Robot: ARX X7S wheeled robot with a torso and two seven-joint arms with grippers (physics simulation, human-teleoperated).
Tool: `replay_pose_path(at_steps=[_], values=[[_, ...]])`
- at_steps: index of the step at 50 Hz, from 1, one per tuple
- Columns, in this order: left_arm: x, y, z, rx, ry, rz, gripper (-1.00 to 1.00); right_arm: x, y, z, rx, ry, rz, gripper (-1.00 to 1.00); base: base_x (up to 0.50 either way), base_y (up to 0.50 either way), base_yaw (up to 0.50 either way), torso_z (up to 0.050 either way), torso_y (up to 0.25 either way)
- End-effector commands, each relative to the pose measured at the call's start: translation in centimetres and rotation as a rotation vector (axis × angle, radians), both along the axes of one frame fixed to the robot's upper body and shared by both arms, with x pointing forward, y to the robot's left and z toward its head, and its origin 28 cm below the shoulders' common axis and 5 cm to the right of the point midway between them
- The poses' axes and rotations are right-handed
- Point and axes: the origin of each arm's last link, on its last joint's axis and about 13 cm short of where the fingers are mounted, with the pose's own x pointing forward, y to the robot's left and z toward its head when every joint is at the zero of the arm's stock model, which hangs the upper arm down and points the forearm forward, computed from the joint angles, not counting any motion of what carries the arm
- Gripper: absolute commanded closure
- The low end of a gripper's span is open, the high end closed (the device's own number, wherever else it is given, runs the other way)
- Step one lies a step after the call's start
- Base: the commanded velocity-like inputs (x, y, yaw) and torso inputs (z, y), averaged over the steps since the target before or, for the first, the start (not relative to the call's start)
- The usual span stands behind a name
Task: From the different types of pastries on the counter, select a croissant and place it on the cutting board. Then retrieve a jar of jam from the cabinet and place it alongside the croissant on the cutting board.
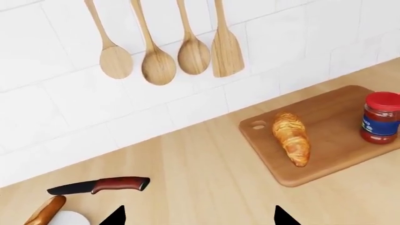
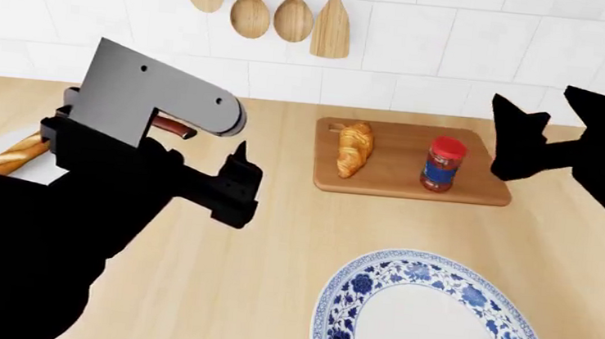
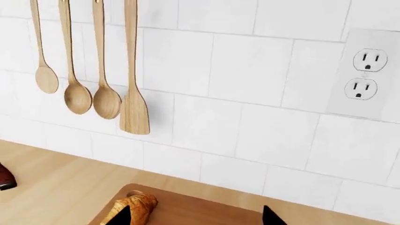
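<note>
— Where is the croissant (image 2: 354, 148)?

— It lies on the cutting board (image 2: 389, 181), toward the end with the small hole, roughly crosswise on the board. The jar of jam (image 2: 443, 164) stands upright on the same board, beside the croissant but not touching it.

— And the grippers?

— The right gripper (image 2: 518, 147) hovers just past the board's far end, near the jar and clear of it; its fingers are spread and hold nothing. The left gripper (image 2: 238, 184) hangs above bare counter (image 2: 274, 241), well apart from the board. In its wrist view two dark fingertips (image 1: 115, 216) stand wide apart with nothing between them.

— What else is around?

— A baguette (image 2: 14, 154) lies at the counter's left side, partly hidden by the left arm, with a knife (image 1: 100, 185) near it. A blue-patterned plate (image 2: 432, 321) sits at the front edge. Four wooden utensils (image 2: 267, 6) hang on the white tiled wall, and an outlet (image 3: 364, 72) shows in the right wrist view.
</note>
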Motion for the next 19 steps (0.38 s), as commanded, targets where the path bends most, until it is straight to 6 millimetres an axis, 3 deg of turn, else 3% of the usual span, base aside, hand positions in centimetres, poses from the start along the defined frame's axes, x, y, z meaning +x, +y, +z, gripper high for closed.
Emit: replay_pose_path(at_steps=[1,19], values=[[-0.7,0.0,0.7,0.006,-0.019,-0.005,-1.0,-3.1,-0.9,1.1,0.007,-0.075,-0.015,-1.0,0.0,0.0,0.0,0.0,0.0],[-3.2,1.1,3.4,0.002,-0.095,0.028,-1.0,-7.3,-2.7,2.7,0.031,-0.182,-0.102,-1.0,0.0,0.0,0.0,0.0,0.0]])
